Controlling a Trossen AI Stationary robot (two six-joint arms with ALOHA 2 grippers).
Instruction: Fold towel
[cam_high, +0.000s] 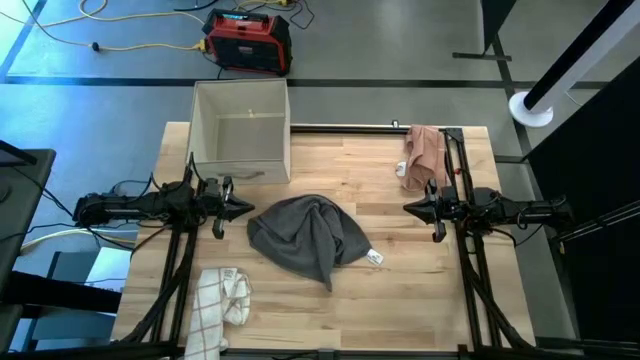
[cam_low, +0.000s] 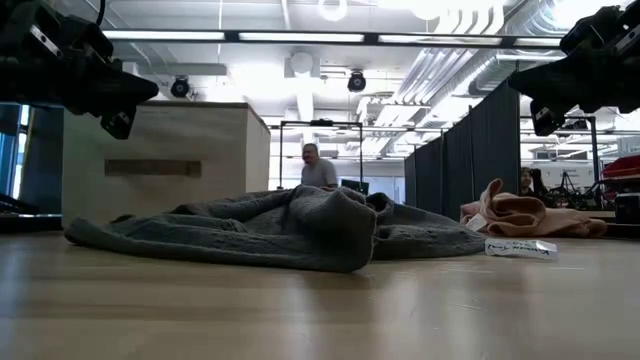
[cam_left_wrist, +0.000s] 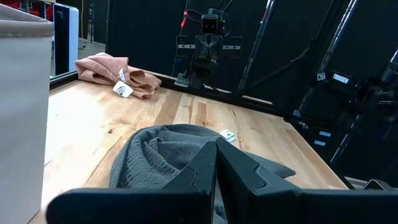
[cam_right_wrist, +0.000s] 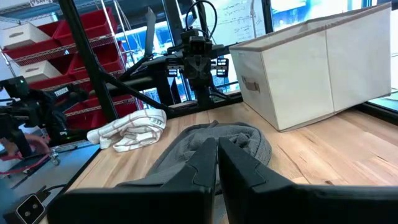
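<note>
A: So, where does the grey towel (cam_high: 308, 238) lie relative to the two grippers?

B: Between them, crumpled in a heap on the table (cam_high: 420, 300); the left gripper (cam_high: 238, 207) hangs just beside the towel's edge on the box side; the right gripper (cam_high: 415, 209) stands well apart from the opposite edge, so the left arm is the nearer one.

A: And the fingers?

B: Both pairs are pressed together, tips pointing at the towel; in the left wrist view the fingers (cam_left_wrist: 239, 168) meet in a closed wedge above the grey cloth, and the right wrist view shows the same; neither pinches anything.

A: Which way does the towel run?

B: It is bunched, so the axis is loose; a tapering tail trails from the heap away from the box (cam_high: 241, 130), toward the near edge of the table; the white tag (cam_high: 375, 257) lies just beside the towel on the right gripper's side.

A: What else sits near the towel?

B: A pink cloth (cam_high: 423, 152) and a checked white cloth (cam_high: 222, 297), both well apart from it.
</note>
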